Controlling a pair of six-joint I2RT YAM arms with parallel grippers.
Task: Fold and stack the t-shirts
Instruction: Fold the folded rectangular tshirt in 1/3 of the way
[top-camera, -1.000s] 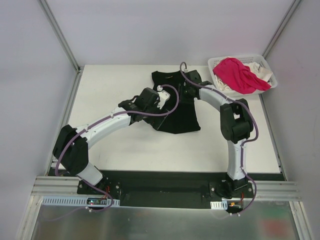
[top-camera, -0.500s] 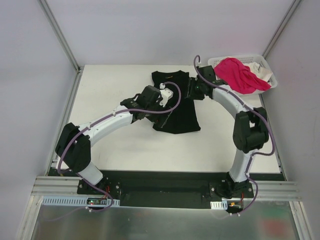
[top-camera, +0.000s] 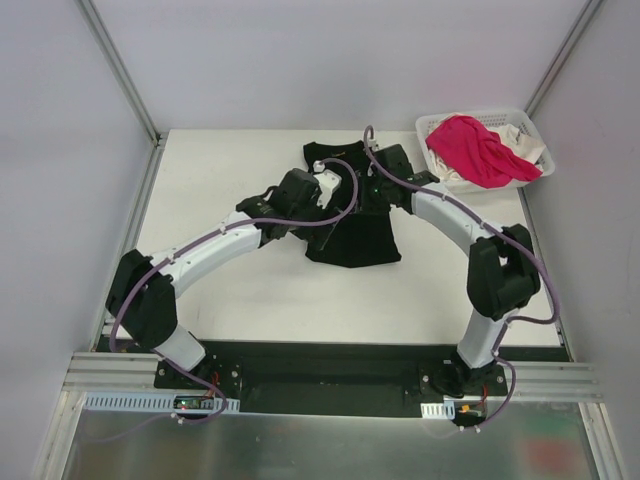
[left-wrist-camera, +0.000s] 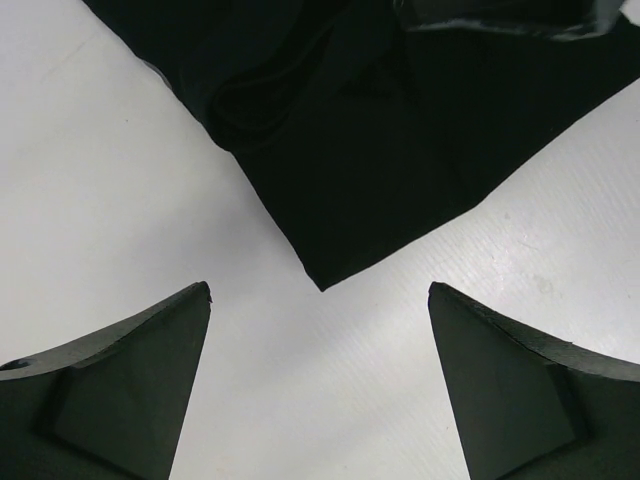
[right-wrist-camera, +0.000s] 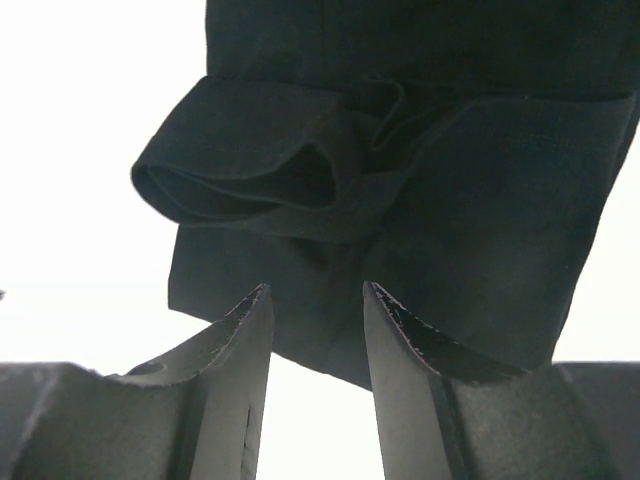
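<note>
**DESK:** Caption pls, L to R. Where's everything?

**PHOTOG:** At L, the left gripper (left-wrist-camera: 318, 292) hovers low over the table (top-camera: 230, 270). Jaws are spread wide w/ nothing in them. A corner of the black t-shirt (top-camera: 355, 235) pts straight into the gap. The shirt lies roughly flat at 12 o'clock from table ctr, between the two arms. The right gripper (right-wrist-camera: 317, 290) sits at the shirt's 1 o'clock edge, jaws abt half apart, facing a curled fold (right-wrist-camera: 240, 180), prob. a sleeve. Cloth shows thru the gap, none seen pinched. Far R, 2 o'clock corner: the basket (top-camera: 432, 120), w/ the pink t-shirt (top-camera: 478, 148) heaped over the white t-shirt (top-camera: 527, 143), both unfolded.

**DESK:** How'll the black one handle?

**PHOTOG:** My read: light, limp, no stiffness. It sags and bunches wherever unsupported, as that curl shows. Not fragile, and the matte knit shd hold in the pads. The risk is catching two layers, or dragging the whole shirt across the smooth top.

**DESK:** Where to grab?

**PHOTOG:** Corners and edges, I'd say. L takes the free corner in front of it, pinching low. R takes the sleeve-side edge. Lifting both together shd keep it flat for the fold.
</note>
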